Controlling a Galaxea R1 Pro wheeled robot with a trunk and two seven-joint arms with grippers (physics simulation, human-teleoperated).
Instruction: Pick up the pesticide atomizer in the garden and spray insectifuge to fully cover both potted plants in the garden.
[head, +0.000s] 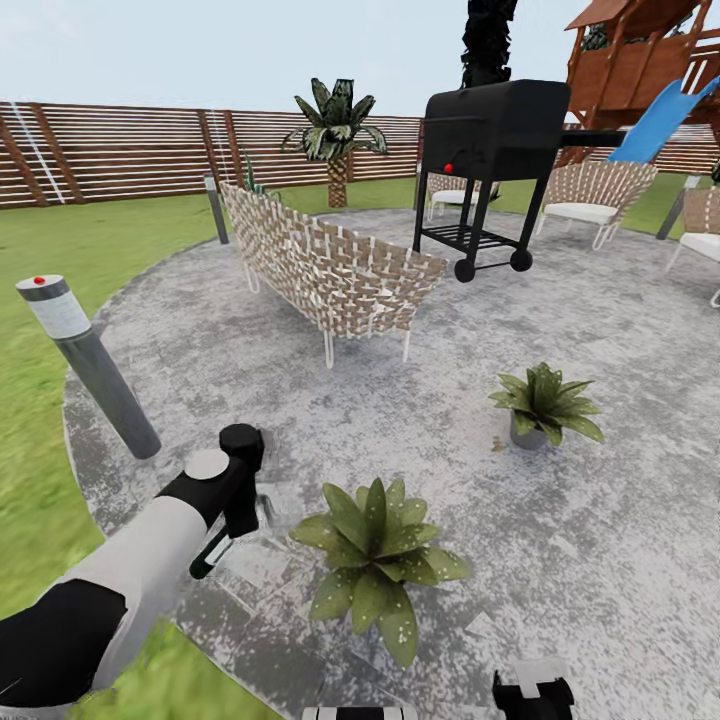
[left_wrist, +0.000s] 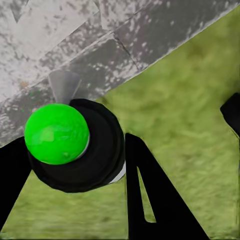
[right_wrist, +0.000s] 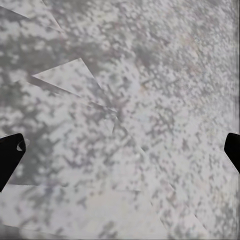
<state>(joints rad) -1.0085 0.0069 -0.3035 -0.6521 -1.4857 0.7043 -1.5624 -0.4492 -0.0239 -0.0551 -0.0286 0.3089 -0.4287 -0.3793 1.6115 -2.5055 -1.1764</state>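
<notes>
My left gripper reaches out over the patio edge, just left of the near potted plant, and is shut on the pesticide atomizer. In the left wrist view the atomizer is a dark round body seen end-on, with a bright green dome, wedged between the two black fingers. The second potted plant stands in its grey pot farther right on the paving. My right gripper sits at the bottom edge of the head view. It is open over bare paving, with only its fingertips showing.
A grey bollard lamp with a red dot leans at the patio's left edge. Beyond stand a woven bench, a black grill, white-cushioned chairs, a palm and the slatted fence. Lawn lies left.
</notes>
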